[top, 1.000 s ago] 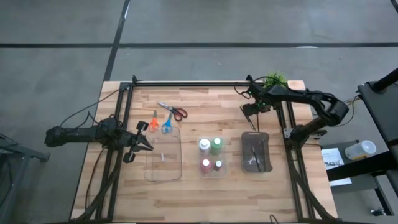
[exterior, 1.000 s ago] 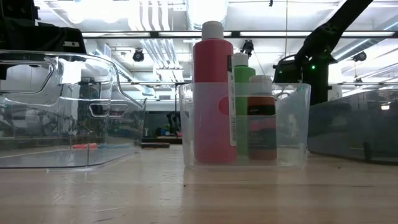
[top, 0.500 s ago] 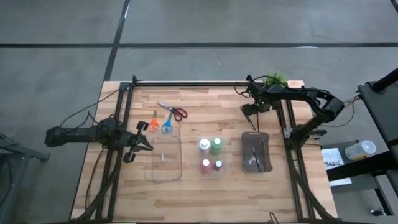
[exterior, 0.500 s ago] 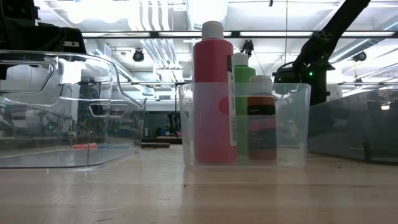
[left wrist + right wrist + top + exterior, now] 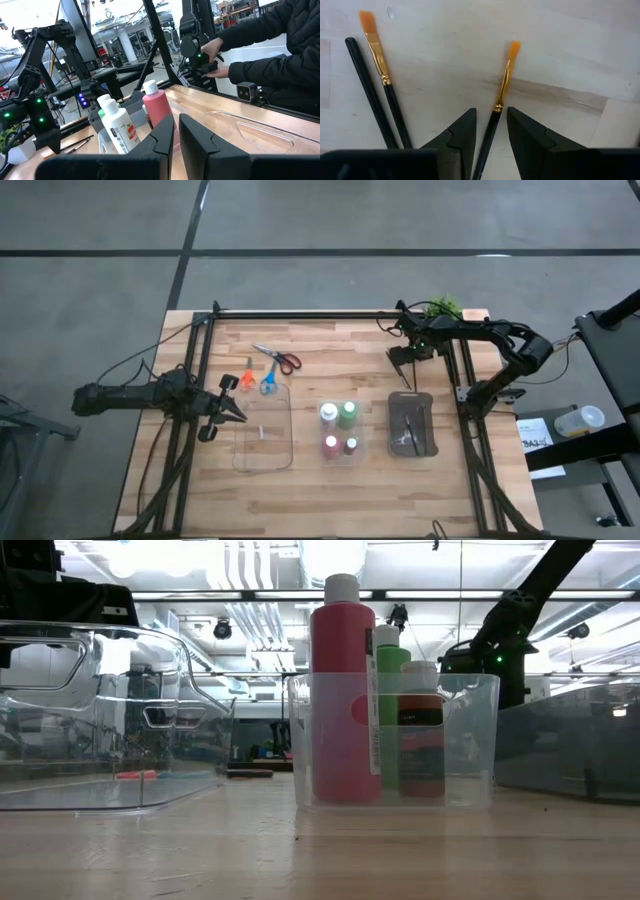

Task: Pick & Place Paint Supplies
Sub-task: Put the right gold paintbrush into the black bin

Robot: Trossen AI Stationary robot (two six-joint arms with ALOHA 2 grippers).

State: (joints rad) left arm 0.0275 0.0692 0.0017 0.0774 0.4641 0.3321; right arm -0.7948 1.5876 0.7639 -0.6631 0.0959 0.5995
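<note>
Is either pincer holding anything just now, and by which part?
The right pincer straddles a paintbrush by its dark handle below the metal band; whether it grips cannot be told. The left pincer holds nothing.

A pale wooden bench stands on a grey concrete floor. On it lie a big clear tray to one side, a small clear bin in the middle and a dark grey tray to the other side. A small green potted plant sits at the far corner. A person in a dark jacket stands beyond the bench.
</note>
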